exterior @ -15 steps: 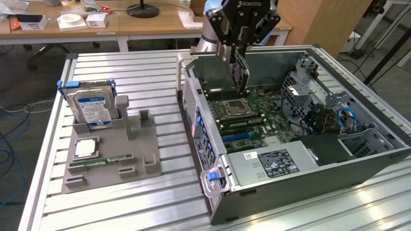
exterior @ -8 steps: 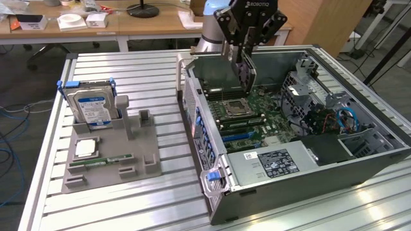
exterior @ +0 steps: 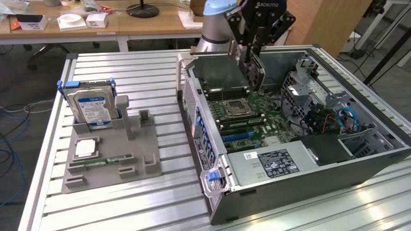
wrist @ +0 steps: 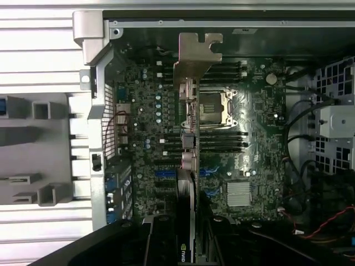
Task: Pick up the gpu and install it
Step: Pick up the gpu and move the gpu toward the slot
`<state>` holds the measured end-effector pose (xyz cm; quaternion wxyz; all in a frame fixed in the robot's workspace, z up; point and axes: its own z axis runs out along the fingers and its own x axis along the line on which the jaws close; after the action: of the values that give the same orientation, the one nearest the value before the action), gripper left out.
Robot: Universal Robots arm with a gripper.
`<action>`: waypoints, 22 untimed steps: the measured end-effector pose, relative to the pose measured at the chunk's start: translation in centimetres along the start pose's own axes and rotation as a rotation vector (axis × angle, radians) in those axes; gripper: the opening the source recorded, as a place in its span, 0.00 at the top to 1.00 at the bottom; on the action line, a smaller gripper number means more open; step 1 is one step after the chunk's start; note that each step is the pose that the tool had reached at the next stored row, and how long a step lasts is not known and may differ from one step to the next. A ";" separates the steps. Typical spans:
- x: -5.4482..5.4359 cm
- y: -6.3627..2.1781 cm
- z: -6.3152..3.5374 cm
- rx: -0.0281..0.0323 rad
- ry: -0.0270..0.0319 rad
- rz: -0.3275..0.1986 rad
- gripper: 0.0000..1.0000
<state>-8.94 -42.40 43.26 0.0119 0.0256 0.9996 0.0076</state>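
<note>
Gripper [exterior: 251, 47]: my fingers are clamped on the gpu, one on each face, and I hang over the far end of the open computer case [exterior: 215, 192].
Where the gpu is [exterior: 254, 72]: in my grip, upright and edge-on, held high above the motherboard [exterior: 260, 110]; its lower edge is clear of the board.
Wrist view of the gpu [wrist: 187, 194]: the card runs straight out from between my fingers [wrist: 161, 244], ending in its silver bracket [wrist: 198, 55].
Beneath the card: the processor socket [wrist: 213, 108] lies just beside the bracket's line, with dark memory slots on both sides of it.
Case floor, near end: a black-labelled power supply [exterior: 273, 163], with blue cables [exterior: 347, 120] towards the exterior view's right.
Grey holder [exterior: 144, 154]: on the slatted metal table [exterior: 128, 72], towards the exterior view's left, well apart from me.
On the holder: a hard drive [exterior: 93, 108] standing upright, a square chip [exterior: 86, 148] lying flat, and a narrow green memory stick [exterior: 101, 162] near it.
</note>
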 end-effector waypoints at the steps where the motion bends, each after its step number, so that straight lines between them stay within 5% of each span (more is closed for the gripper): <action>1: -0.2 0.01 0.01 0.0000 0.0000 0.000 0.74; 22: -4.8 0.24 0.21 -0.0022 0.0002 -0.009 0.74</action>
<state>-4.14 -42.41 43.17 0.0119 0.0214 0.9997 0.0087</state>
